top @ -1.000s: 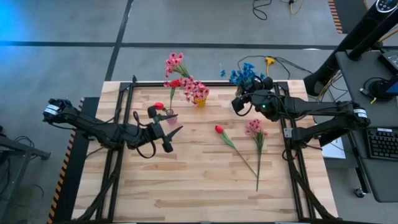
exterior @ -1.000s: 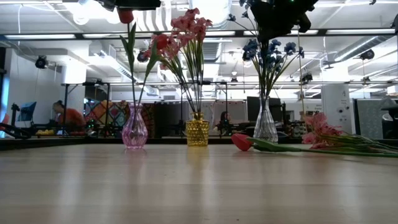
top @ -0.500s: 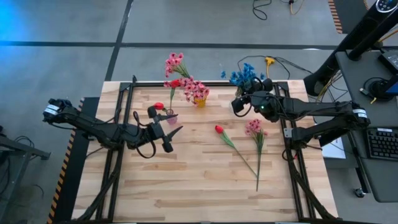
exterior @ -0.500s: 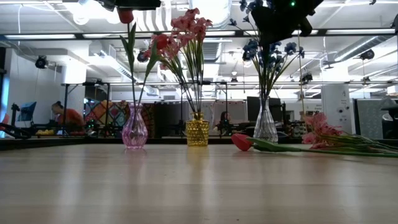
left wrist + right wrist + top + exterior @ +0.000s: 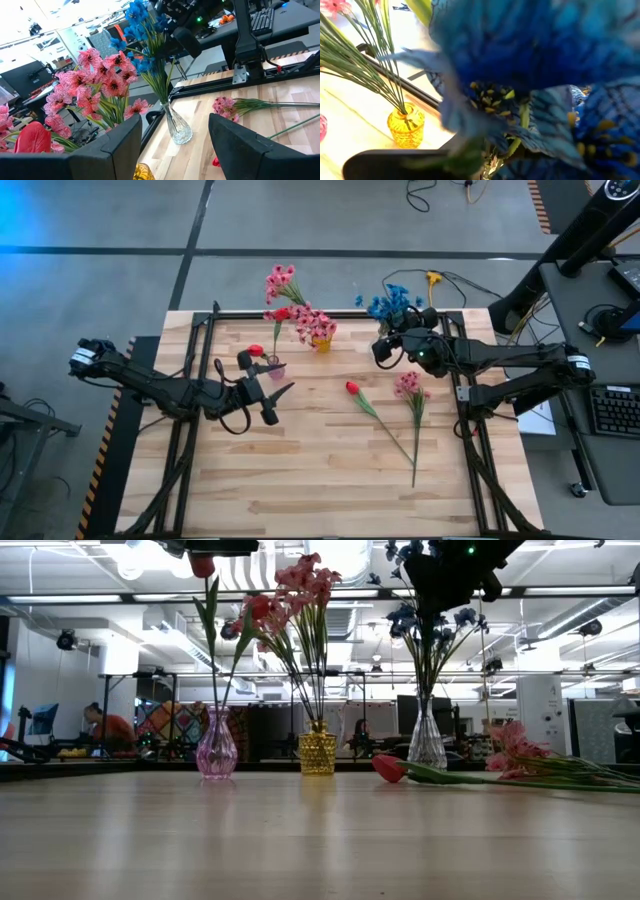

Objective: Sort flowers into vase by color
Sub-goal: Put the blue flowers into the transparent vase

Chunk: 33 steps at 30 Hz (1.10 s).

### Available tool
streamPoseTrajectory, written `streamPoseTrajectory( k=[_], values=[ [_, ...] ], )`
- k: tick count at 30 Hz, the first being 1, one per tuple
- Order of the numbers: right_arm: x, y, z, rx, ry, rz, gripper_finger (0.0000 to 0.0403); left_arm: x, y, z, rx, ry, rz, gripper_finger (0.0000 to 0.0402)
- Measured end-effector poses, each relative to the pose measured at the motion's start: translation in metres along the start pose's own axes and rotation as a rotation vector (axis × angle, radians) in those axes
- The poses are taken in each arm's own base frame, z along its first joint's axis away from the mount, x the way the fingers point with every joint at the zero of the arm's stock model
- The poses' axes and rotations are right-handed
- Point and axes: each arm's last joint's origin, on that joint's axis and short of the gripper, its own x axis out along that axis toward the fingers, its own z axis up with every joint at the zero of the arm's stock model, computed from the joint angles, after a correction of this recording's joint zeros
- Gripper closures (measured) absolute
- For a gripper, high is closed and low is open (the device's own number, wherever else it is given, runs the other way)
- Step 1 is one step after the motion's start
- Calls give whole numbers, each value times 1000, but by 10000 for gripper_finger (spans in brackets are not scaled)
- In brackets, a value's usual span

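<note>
Three vases [image 5: 316, 753] are filled by colour, a blue clustered flower [image 5: 392, 302] is pinched in the right gripper [image 5: 381, 348], the left gripper [image 5: 272, 400] is spread empty, and a red tulip [image 5: 353, 388] and pink stem [image 5: 409, 385] are left lying.

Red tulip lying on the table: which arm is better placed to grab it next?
Probably left. The left gripper is open, empty, near the pink vase where a red tulip already stands. The right gripper is shut among the blue flowers. The loose red tulip lies between them.

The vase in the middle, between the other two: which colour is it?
Yellow, with a textured surface. The middle vase shows best in the low view.
</note>
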Motion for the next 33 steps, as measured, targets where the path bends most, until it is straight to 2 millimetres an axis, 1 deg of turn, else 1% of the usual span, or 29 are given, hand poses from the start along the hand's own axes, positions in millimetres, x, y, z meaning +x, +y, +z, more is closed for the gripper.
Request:
streamPoseTrajectory(
  k=[33],
  values=[
    [0,0,-1,16,8,-1,369,0,0,0,0,0,0,190]
  ],
)
